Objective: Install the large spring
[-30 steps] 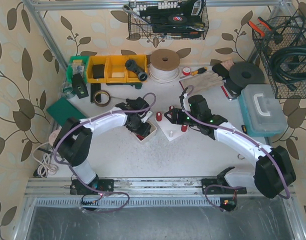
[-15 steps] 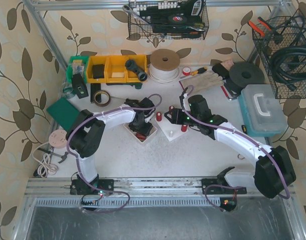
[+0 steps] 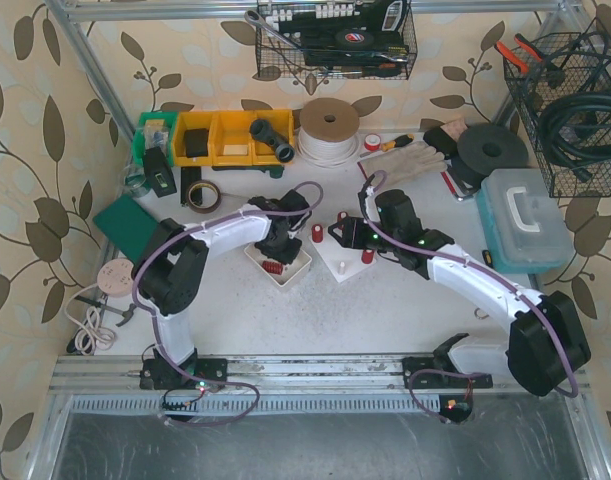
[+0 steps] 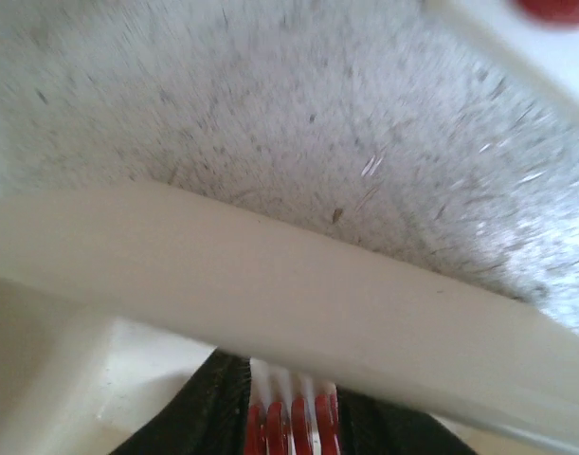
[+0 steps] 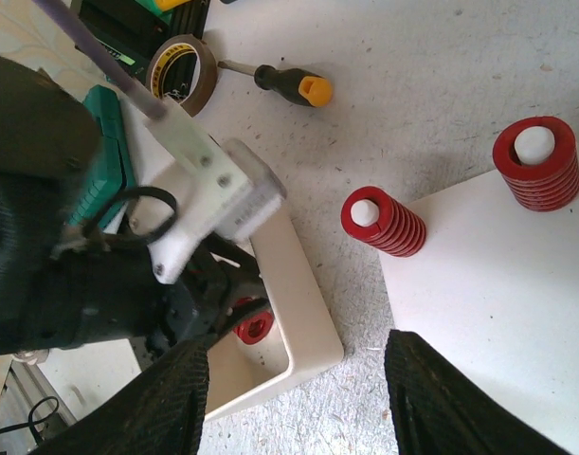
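Four red springs show in all: one large spring down in the white tray, and three standing upright on white pegs, the first at the left corner of the white plate, the second at the plate's far corner, the third at its right corner. One tray, one plate and two arms complete the count. The left gripper is right beside the large spring. Its wrist view shows red coils beyond the two black fingers, just behind the tray wall. The coils read as side-by-side stripes there, so the long axis seems to run from finger to finger (I would not swear to it, as only a sliver shows). The right gripper hangs with its fingers apart and nothing between them, above the far part of the plate. From the overhead view the plate lies at about 3 o'clock from the tray, close beside it but apart from it, and the right gripper sits at roughly 12 o'clock of the plate. The left arm is plainly nearer, since it is already beside the spring. Its next move would likely be to grip the spring, then go up over the tray wall and across toward 3 o'clock, turning the spring upright for a peg. I cannot pick out a free peg.
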`<action>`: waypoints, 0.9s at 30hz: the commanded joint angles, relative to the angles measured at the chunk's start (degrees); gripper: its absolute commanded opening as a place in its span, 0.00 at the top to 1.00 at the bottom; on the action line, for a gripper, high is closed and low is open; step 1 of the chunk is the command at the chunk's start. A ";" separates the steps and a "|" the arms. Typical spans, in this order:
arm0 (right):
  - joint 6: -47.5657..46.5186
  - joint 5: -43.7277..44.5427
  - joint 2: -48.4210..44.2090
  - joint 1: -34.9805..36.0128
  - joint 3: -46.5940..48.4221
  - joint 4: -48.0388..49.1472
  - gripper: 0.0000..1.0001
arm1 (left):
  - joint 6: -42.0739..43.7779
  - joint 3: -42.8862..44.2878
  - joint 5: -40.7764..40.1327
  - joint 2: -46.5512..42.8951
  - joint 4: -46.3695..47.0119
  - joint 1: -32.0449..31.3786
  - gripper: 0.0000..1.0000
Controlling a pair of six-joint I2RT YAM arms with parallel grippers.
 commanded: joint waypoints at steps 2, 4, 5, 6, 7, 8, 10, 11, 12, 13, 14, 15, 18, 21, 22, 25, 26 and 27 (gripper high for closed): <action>0.36 -0.80 1.22 -0.21 0.92 -0.50 0.48 | -0.18 5.48 -1.26 -4.35 -2.52 -0.45 0.73; 0.50 -0.42 1.00 -0.16 0.70 -0.31 0.48 | -0.29 6.08 -0.73 -3.91 -3.15 -0.46 0.76; 0.51 -0.31 0.91 -0.14 0.60 -0.21 0.48 | -0.23 6.04 -0.23 -3.74 -3.10 -0.43 0.76; 0.55 -0.29 0.81 -0.17 0.54 -0.20 0.48 | -0.28 6.02 0.35 -3.66 -3.23 -0.49 0.74; 0.52 -0.29 0.79 -0.22 0.57 -0.27 0.48 | -0.39 6.22 0.96 -3.66 -3.70 -0.44 0.70; 0.51 -0.29 0.79 -0.23 0.58 -0.23 0.48 | -0.71 7.01 1.11 -3.66 -4.64 -0.43 0.65; 0.43 -0.36 0.94 -0.18 0.59 -0.30 0.48 | -1.59 8.26 1.14 -4.00 -7.49 -0.46 0.59; 0.42 -0.38 0.94 -0.18 0.59 -0.30 0.48 | -1.91 8.38 1.26 -4.32 -8.35 -0.45 0.56; 0.42 -0.46 0.99 -0.15 0.59 -0.21 0.48 | -2.27 8.38 1.29 -4.51 -9.23 -0.38 0.52; 0.36 -0.53 1.08 -0.16 0.59 -0.18 0.48 | -2.89 8.35 1.30 -4.49 -10.34 -0.37 0.50; 0.34 -0.55 1.05 -0.19 0.59 -0.16 0.48 | -3.65 8.38 1.24 -4.41 -11.04 -0.41 0.48; 0.33 -0.55 0.96 -0.20 0.54 -0.12 0.48 | -4.57 8.26 1.34 -4.23 -11.52 -0.39 0.47; 0.33 -0.48 0.44 -0.16 0.24 0.15 0.48 | -8.40 7.69 2.08 -3.91 -12.21 -0.39 0.44; 0.27 -0.49 0.18 -0.16 0.06 0.22 0.48 | -13.71 7.69 1.90 -2.93 -13.10 -0.39 0.41; 0.25 -0.55 0.10 -0.22 0.04 0.25 0.48 | -14.82 7.69 2.54 -2.65 -12.96 -0.37 0.39; 0.09 -0.81 0.06 -0.16 -0.03 0.24 0.48 | -17.54 7.74 2.39 -1.52 -12.70 -0.37 0.35; 0.07 -0.82 0.00 -0.17 -0.03 0.23 0.48 | -18.47 7.84 1.96 -1.13 -12.86 -0.38 0.33; 0.03 -0.88 -0.09 -0.22 -0.03 0.19 0.48 | -19.22 8.02 1.52 -0.81 -13.02 -0.37 0.29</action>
